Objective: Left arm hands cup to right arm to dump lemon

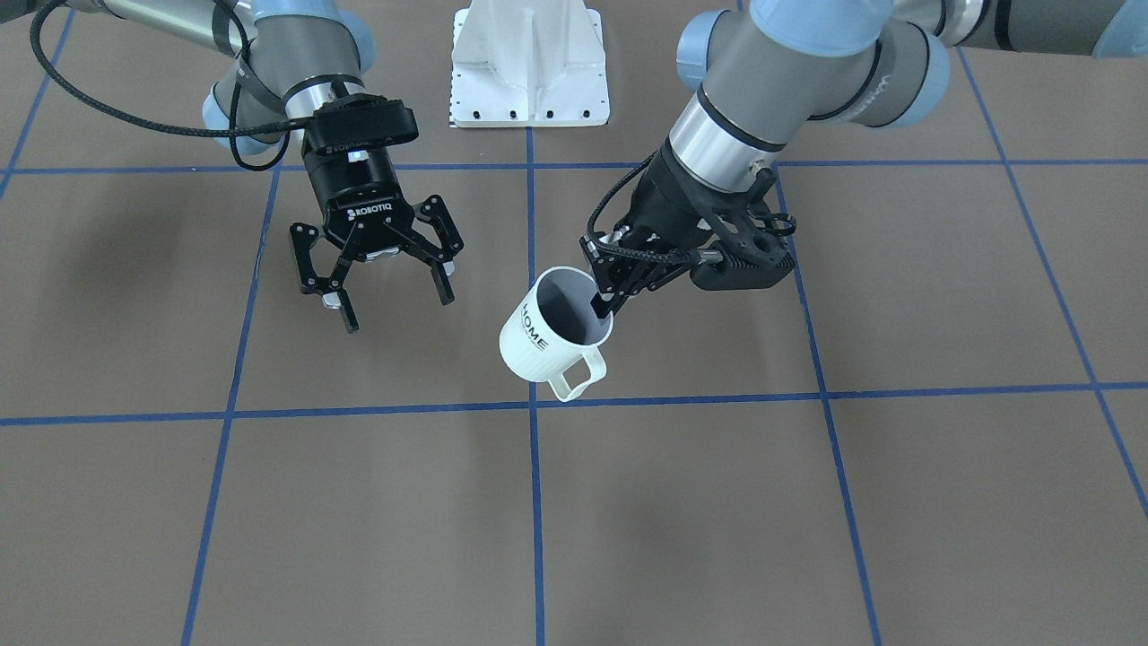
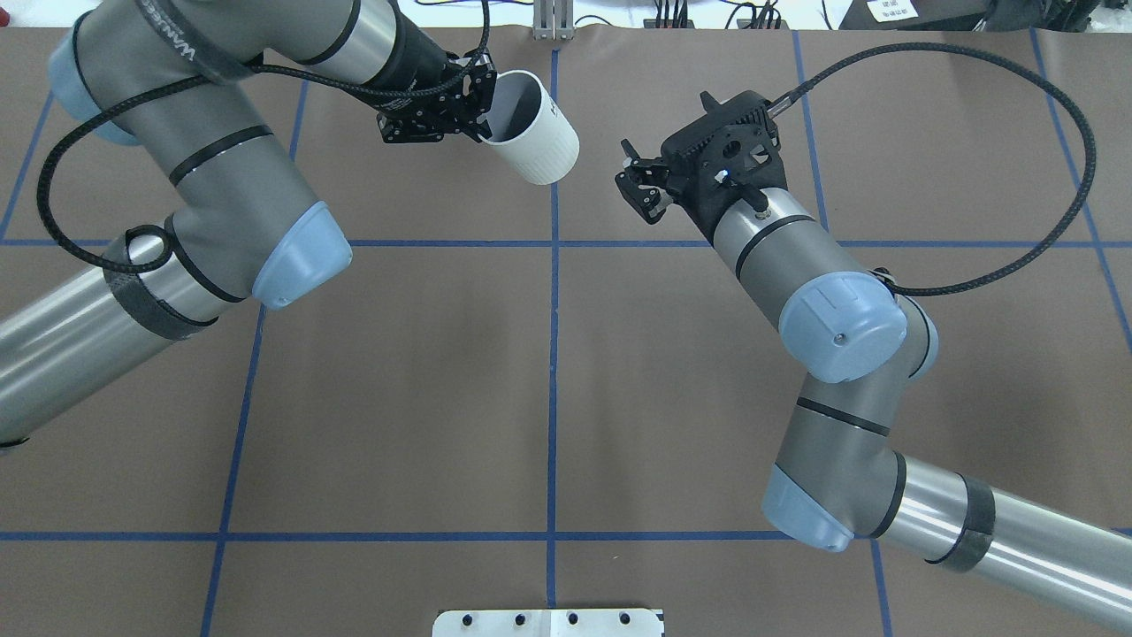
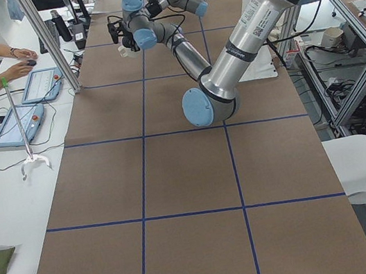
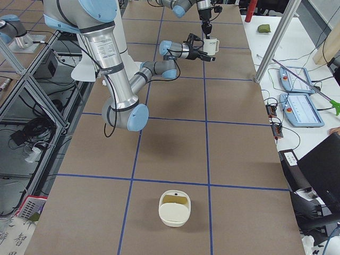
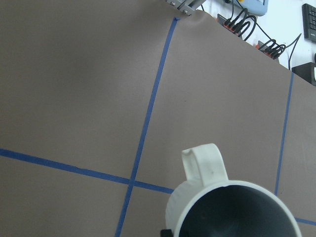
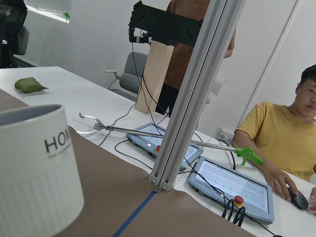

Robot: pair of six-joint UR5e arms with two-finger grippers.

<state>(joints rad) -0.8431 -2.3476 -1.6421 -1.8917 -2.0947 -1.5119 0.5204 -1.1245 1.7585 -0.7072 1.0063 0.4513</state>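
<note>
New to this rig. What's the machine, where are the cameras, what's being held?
Two robot arms work at a brown table gridded with blue tape. Four pictures come from fixed cameras: one facing the robot, one over its shoulders, and one at each end of the table. The other two come from cameras on the wrists. The facing view mirrors the sides, so the left arm shows on the right. The left claw pinches the rim of a cup, white and lettered HOME, tilted above the table. The right arm holds the right claw open and empty beside it. A white tub sits nearer the robot's right end of the table.
</note>
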